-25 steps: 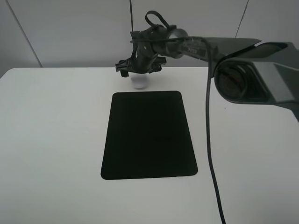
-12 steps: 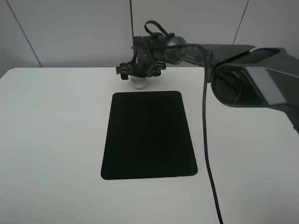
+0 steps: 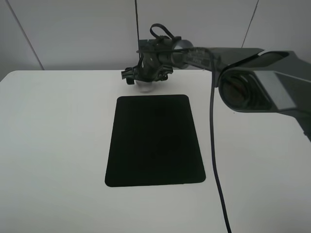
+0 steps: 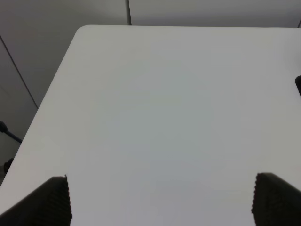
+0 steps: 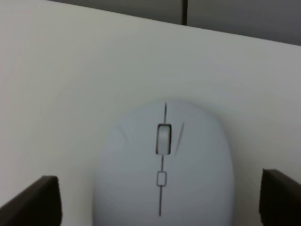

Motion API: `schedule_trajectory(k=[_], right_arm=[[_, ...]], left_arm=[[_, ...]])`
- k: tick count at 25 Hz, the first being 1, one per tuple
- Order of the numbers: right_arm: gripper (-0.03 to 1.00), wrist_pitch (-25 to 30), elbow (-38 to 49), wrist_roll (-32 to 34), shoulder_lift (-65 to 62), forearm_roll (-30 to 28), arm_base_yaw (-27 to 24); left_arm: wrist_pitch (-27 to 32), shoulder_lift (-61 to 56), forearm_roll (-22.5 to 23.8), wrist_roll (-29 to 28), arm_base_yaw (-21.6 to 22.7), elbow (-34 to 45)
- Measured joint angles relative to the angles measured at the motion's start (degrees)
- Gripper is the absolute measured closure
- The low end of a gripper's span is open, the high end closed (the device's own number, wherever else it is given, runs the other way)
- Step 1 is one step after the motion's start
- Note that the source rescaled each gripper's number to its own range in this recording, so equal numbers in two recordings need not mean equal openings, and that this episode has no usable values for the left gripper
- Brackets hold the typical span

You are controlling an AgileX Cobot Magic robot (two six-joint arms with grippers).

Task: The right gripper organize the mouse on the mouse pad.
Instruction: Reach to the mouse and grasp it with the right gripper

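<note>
No text, label, brand, number or sign legible anywhere: none on the mouse (image 5: 162, 165), on the mouse pad (image 3: 154, 141), on the table (image 3: 58, 145) or on the dark arm (image 3: 252, 87)
</note>
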Motion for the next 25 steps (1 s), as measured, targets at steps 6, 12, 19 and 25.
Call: schedule_trajectory(k=[6, 12, 19, 25], right_arm=[[-0.03, 0.1, 0.0, 0.0, 0.9, 0.0, 0.0], [0.06, 0.5, 0.0, 0.0, 0.9, 0.0, 0.0], [0.97, 1.9, -0.1, 0.0, 0.9, 0.0, 0.0], [0.97, 2.3, -0.4, 0.0, 0.9, 0.0, 0.0]], left_arm=[[0.0, 0.0, 0.0, 0.0, 0.0, 0.0], [0.0, 0.0, 0.0, 0.0, 0.0, 0.0], [0.0, 0.0, 0.0, 0.0, 0.0, 0.0], [0.0, 0.0, 0.0, 0.0, 0.0, 0.0]])
